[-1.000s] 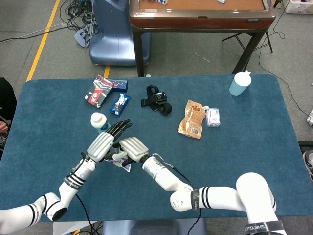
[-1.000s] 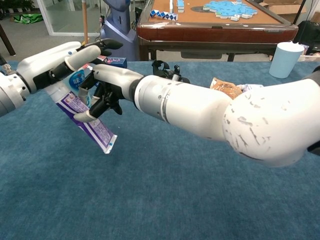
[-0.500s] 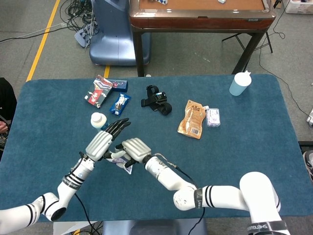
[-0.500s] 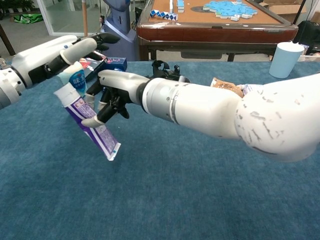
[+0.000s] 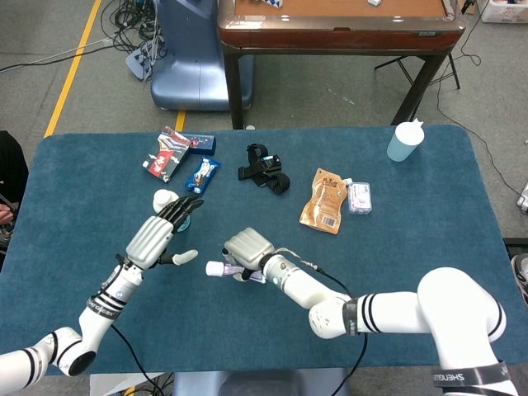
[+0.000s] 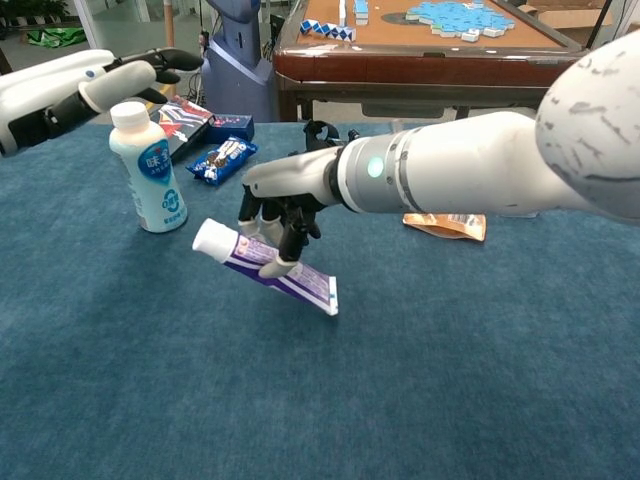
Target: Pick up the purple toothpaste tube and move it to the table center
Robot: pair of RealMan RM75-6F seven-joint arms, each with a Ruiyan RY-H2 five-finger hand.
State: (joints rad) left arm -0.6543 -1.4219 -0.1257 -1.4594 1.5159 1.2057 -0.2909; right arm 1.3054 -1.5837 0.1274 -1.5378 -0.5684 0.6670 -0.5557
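The purple toothpaste tube (image 6: pixel 268 266) has a white cap and a flat crimped tail. It hangs nearly level, cap end slightly higher, pinched at mid-body under the right hand's (image 6: pixel 285 196) fingers (image 6: pixel 293 236), cap and tail jutting past them.

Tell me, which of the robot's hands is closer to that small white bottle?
Left. The left hand hovers just above the bottle, not touching it; the right hand is off to the side, holding the purple toothpaste tube.

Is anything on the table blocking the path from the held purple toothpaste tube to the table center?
Nothing visible does. The right hand holds the purple toothpaste tube above bare cloth; the black strap and orange pouch lie farther back, the white bottle off to the left.
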